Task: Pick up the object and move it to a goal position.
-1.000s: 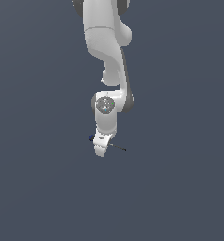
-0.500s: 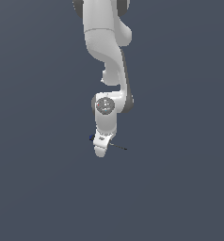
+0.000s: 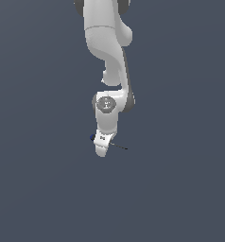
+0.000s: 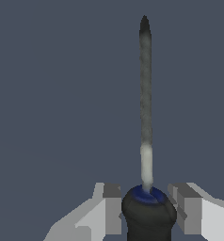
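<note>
The screwdriver (image 4: pixel 149 214) has a dark blue-and-black handle and a thin dark shaft (image 4: pixel 145 94). In the wrist view the handle sits between my two fingers (image 4: pixel 113 207), which press against its sides. My gripper (image 4: pixel 148 209) is shut on the handle. In the exterior view my gripper (image 3: pixel 101 147) points down, low over the grey surface. The blue handle end (image 3: pixel 92 137) shows at the exterior view's left of the gripper, and the shaft tip (image 3: pixel 123 148) sticks out at its right. The rest of the screwdriver is hidden behind the hand.
The white arm (image 3: pixel 107 52) comes down from the top of the exterior view. The plain grey surface (image 3: pixel 180 189) lies all around. No other object shows.
</note>
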### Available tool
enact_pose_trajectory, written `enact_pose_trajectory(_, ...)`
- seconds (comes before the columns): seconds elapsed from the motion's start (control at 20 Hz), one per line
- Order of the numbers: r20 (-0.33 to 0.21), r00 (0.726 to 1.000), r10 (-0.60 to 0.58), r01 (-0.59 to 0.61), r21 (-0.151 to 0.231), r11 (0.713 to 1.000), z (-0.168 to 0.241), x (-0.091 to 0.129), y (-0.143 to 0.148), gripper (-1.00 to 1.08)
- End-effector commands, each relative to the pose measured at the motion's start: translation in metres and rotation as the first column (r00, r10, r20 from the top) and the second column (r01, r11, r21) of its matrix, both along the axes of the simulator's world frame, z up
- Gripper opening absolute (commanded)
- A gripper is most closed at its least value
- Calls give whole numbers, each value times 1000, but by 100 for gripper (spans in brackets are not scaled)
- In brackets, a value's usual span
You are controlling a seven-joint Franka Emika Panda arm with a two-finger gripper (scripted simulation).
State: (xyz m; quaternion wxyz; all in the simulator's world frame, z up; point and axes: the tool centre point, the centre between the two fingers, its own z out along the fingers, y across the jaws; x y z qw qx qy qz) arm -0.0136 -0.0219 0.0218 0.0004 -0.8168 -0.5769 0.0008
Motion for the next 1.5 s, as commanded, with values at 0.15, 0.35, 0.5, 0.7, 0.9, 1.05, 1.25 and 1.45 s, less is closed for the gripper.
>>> enact_pose_trajectory(0.15,2,1000,1,-1,-1,1000,20,-5,6,-100)
enact_pose_trajectory(0.35,2,1000,1,-1,-2,1000,44,-12,12,-100)
enact_pose_trajectory(0.5,2,1000,1,-1,-2,1000,66,-19,18,-100)
enact_pose_trajectory(0.7,1,1000,2,-2,-3,1000,102,-30,29,-100)
enact_pose_trajectory(0.9,1,1000,2,-2,-3,1000,140,-41,40,-100)
enact_pose_trajectory(1.05,1,1000,2,-2,-4,1000,170,-50,48,-100)
enact_pose_trajectory(1.25,1,1000,3,-3,-3,1000,212,-62,61,-100)
enact_pose_trajectory(1.45,1,1000,4,-4,-1,1000,257,-74,73,-100)
